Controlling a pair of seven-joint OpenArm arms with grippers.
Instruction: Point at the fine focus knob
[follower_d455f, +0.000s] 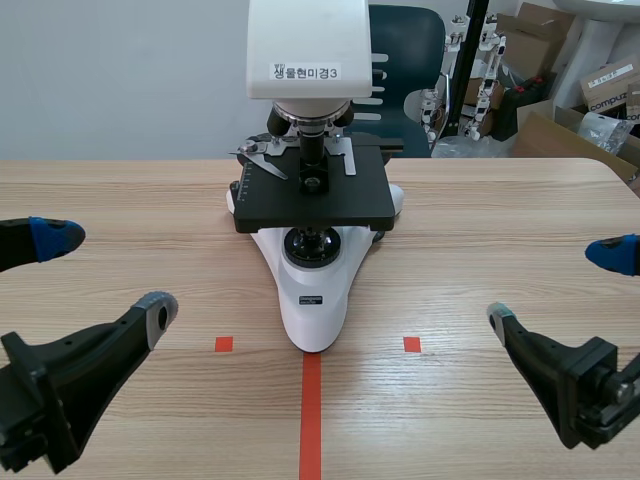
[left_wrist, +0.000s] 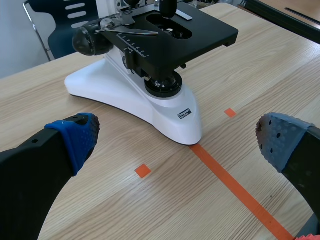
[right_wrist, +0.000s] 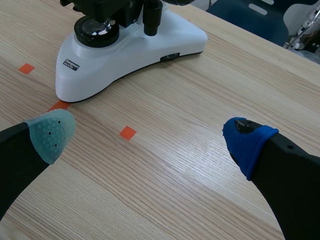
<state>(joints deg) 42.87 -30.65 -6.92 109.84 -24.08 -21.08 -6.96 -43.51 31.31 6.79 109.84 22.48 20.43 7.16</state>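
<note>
A white microscope (follower_d455f: 312, 270) with a black stage (follower_d455f: 312, 195) stands at the table's middle, its base pointing toward me. In the left wrist view a black round focus knob (left_wrist: 91, 40) shows on the side of the microscope (left_wrist: 125, 95), well ahead of my left gripper (left_wrist: 177, 147). That gripper (follower_d455f: 105, 275) is open, low at the near left, holding nothing. My right gripper (follower_d455f: 555, 288) is open at the near right, also holding nothing. In its own view the right gripper (right_wrist: 150, 137) sits a short way back from the white base (right_wrist: 125, 50). Neither gripper touches the microscope.
Orange-red tape marks (follower_d455f: 311, 415) lie on the wooden table in front of the microscope. Behind the table's far edge stand a dark blue chair (follower_d455f: 405, 60) and cardboard boxes (follower_d455f: 560, 90). Bare table lies on both sides of the microscope.
</note>
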